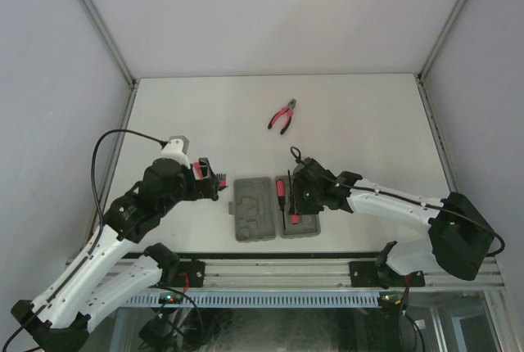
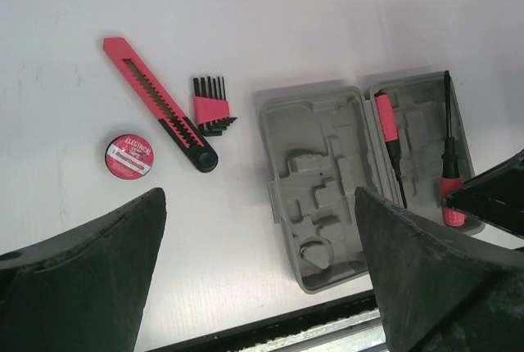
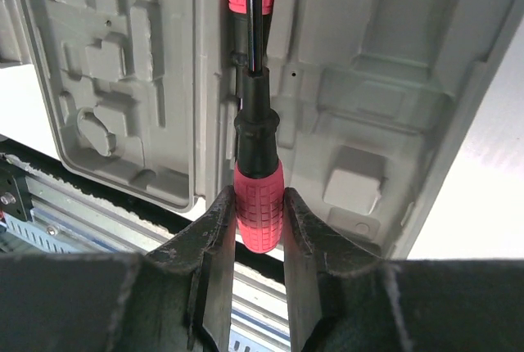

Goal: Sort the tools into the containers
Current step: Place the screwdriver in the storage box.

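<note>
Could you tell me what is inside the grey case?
Right half: short driver, with long screwdriver gripped above it by the right tool. Left half: nothing. The tool hides one corner.

Short driver (image 2: 389, 131) lies in the tool case's (image 2: 315, 196) right half, long screwdriver is held above it; utility knife (image 2: 160, 102), hex keys (image 2: 211, 106) and tape roll (image 2: 129, 156) lie left; pliers (image 1: 283, 115) behind.

Bright, even, diffuse light; white counter (image 1: 344, 123) slightly washed out; soft short shadows beside grey case (image 2: 327, 188); near fingers (image 2: 82, 286) dark, blurred (both wrist views); top view sharp throughout.
</note>
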